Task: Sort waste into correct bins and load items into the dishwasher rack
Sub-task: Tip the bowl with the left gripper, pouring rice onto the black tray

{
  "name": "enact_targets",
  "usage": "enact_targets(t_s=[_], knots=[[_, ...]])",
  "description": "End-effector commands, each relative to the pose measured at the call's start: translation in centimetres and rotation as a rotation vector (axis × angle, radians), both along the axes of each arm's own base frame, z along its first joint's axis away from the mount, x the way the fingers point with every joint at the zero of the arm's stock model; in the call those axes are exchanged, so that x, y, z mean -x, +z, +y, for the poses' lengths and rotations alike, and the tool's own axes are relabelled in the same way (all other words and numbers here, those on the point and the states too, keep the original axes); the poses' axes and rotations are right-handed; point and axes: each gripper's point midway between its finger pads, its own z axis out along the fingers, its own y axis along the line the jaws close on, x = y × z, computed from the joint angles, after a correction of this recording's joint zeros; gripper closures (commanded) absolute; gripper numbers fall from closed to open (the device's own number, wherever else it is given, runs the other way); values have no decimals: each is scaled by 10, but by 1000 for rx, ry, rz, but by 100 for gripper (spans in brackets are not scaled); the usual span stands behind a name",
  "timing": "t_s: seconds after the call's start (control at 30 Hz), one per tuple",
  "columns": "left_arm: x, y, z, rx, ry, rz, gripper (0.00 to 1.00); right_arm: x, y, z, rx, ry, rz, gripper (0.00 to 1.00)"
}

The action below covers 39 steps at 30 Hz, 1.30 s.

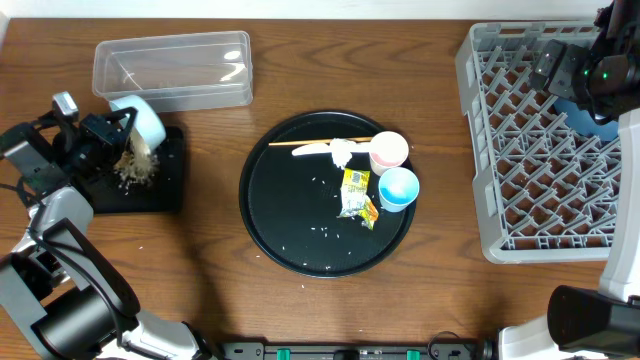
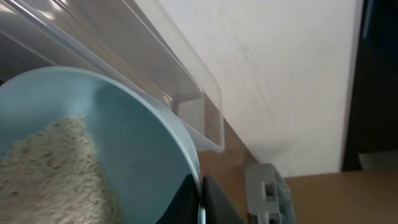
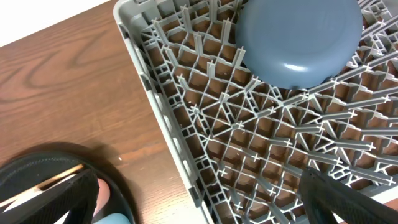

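A dark, reddish-brown wood-grain tabletop (image 1: pixel 215 270) carries everything. Past its far edge the wrist views show only a plain white surface (image 2: pixel 292 74), with a dark upright band at its right. At the far left sits the clear plastic tub (image 1: pixel 172 68), and just on its near side lies the shallow black tray (image 1: pixel 165 190). The left tool (image 2: pixel 200 200) is pressed together on the rim of the pale-blue bowl (image 1: pixel 143 118), which is tipped over the black tray. A clump of rice (image 1: pixel 136 162) reaches from the bowl's lip down onto that tray. In the middle lies a round black tray (image 1: pixel 270 210) holding wooden chopsticks (image 1: pixel 305 143), a crumpled white tissue (image 1: pixel 342 153), a pink cup (image 1: pixel 389 151), a light-blue cup (image 1: pixel 398 188), a yellow-green snack wrapper (image 1: pixel 355 195) and loose rice grains (image 1: pixel 322 231). At the right stands the grey dishwasher rack (image 1: pixel 520 200), with the wood showing through its lattice floor. The dark-blue bowl (image 3: pixel 298 37) lies upside down in the rack's far part. The right tool (image 1: pixel 558 66) hovers over the rack, spread wide and holding nothing, apart from that bowl. A small green light (image 1: pixel 604 72) glows on the right arm. The wrapper's print is too small to read.
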Motion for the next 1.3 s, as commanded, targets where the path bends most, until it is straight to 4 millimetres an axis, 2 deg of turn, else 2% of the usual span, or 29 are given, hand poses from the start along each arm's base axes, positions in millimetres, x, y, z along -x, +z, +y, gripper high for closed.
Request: enact_targets(t_s=[0.0, 0.4, 0.6, 0.7, 0.93, 1.1, 1.2, 1.27], knots=[[6, 11, -4, 37, -51, -30, 94, 2, 1, -4, 2, -22, -1, 1], [22, 6, 17, 98, -12, -1, 93, 2, 1, -4, 2, -22, -1, 1], [24, 6, 17, 111, -21, -2, 94, 2, 1, -4, 2, -22, -1, 1], [24, 13, 15, 117, -41, -26, 94, 2, 1, -4, 2, -22, -1, 1], [23, 9, 22, 116, -3, -8, 94, 2, 1, -4, 2, -22, -1, 1], [23, 5, 22, 160, 12, 29, 94, 2, 1, -4, 2, -22, -1, 1], [26, 0, 24, 242, 40, 88, 94, 2, 1, -4, 2, -22, -1, 1], [25, 0, 26, 206, 48, 74, 94, 2, 1, -4, 2, -22, -1, 1]])
